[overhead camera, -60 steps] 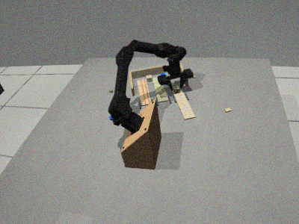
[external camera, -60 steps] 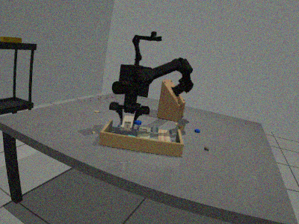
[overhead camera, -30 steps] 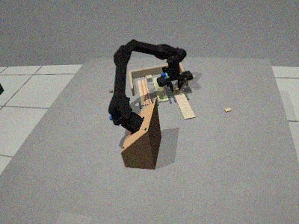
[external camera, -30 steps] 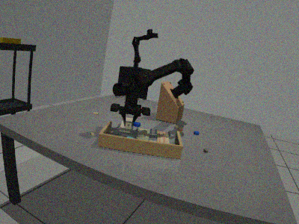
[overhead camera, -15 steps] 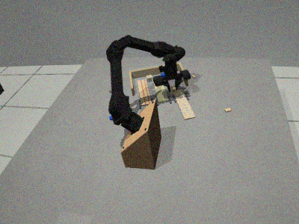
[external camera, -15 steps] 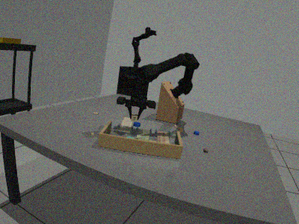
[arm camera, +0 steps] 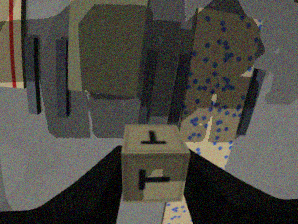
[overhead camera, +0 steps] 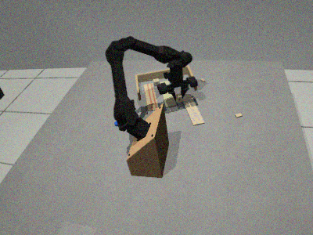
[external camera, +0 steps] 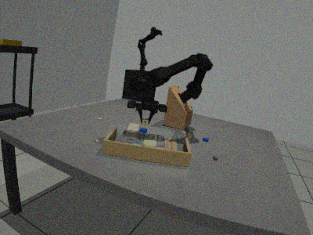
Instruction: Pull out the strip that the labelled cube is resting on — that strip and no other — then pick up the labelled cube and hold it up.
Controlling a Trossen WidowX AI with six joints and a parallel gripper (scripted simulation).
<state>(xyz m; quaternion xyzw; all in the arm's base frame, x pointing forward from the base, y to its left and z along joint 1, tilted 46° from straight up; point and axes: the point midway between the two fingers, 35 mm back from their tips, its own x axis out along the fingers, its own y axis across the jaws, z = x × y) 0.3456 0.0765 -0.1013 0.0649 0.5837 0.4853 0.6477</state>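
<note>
Above the grey table [overhead camera: 235, 176], the gripper [arm camera: 154, 175] is clamping the T-labelled cube [arm camera: 153, 163]; lifting straight up is keeping it square.

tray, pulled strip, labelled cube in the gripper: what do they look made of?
Tray: looks like light wood, matte, uniform tan walls. Pulled strip: pale wood or board, flat with faint lines across it; too blurred to settle. Labelled cube, clamped in the gripper: matte beige, painted wood or plastic, with a dark T mark on two faces, no gloss.
</note>
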